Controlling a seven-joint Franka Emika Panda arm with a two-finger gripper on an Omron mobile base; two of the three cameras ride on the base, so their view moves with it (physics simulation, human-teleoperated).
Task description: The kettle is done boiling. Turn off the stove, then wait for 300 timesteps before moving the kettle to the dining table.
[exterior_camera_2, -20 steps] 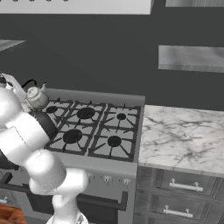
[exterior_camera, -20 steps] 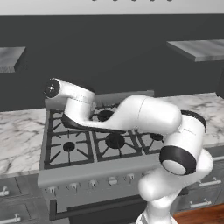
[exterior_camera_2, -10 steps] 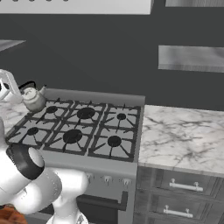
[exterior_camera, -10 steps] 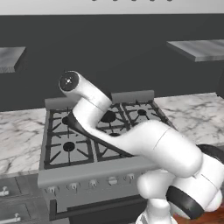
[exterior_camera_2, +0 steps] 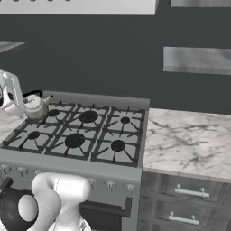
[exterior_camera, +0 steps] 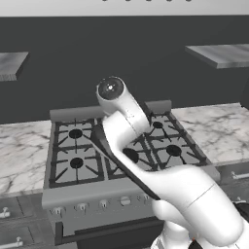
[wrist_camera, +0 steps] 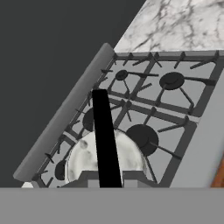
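A silver kettle is hanging just above the back left of the stove, its black handle being grasped by the claw.

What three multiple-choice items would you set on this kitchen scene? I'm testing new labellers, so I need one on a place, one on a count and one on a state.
1. Where is the kettle?
A. Back left corner of the stove
B. Front right burner
C. On the marble counter

2. How many burners does the stove have?
A. Four
B. Five
C. Six

3. How does the kettle stand?
A. Tipped on its side
B. Upright
C. Upside down

Answers:
1 A, it shows by the back rail at the stove's left end.
2 C, two rows of three show under the grates.
3 B, its black handle arches over the top.
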